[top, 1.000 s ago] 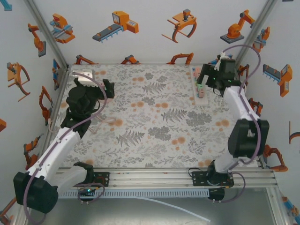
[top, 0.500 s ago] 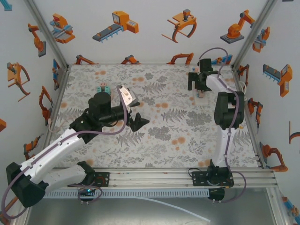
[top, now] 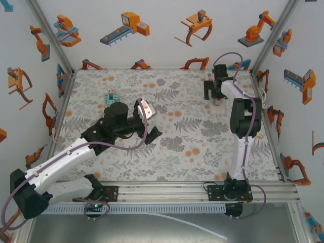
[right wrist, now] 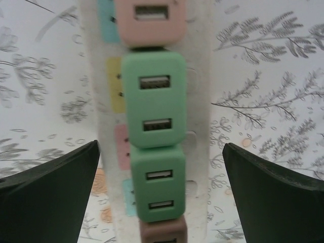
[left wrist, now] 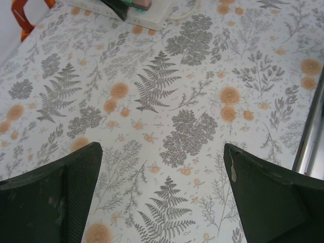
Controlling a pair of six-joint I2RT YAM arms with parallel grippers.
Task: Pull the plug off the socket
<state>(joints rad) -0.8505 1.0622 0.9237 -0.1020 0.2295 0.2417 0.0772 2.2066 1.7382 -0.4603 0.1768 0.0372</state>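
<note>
Since half a second ago the left arm has swung a little to the right, and the left gripper (top: 150, 134) now hangs over the middle of the table (top: 202, 152), slightly nearer the near edge than it was; a second ago this arm was folded back in the far left corner; its fingers (left wrist: 55, 197) are spread wide with nothing between them but the flowered cloth; a metal rail (left wrist: 309, 136) runs along the right side of the left wrist view; past the left gripper a small teal and pink piece (top: 110, 96) lies on the table toward the far left corner, apart from both arms and in the same spot as half a second ago; from the left gripper across to the right the table is bare, with wide room along the near edge and through the centre; the right arm stands tall from its base, its elbow over the right half of the table, much as half a second ago, whereas a second ago it was bent out by the right edge; the right gripper (top: 213, 93) is over the strip (right wrist: 197, 76) near the far right corner, close to the far edge; its fingers (right wrist: 50, 192) are wide apart, one on each side of the strip, touching nothing and gripping nothing; in the strip sit a pink plug (right wrist: 149, 20), a green plug (right wrist: 154, 98), a lower green plug (right wrist: 158, 185) and a brown plug (right wrist: 163, 234), packed edge to edge in one row, all seated; the two green ones lie between the fingertips, with bare cloth on either side of the strip.
</note>
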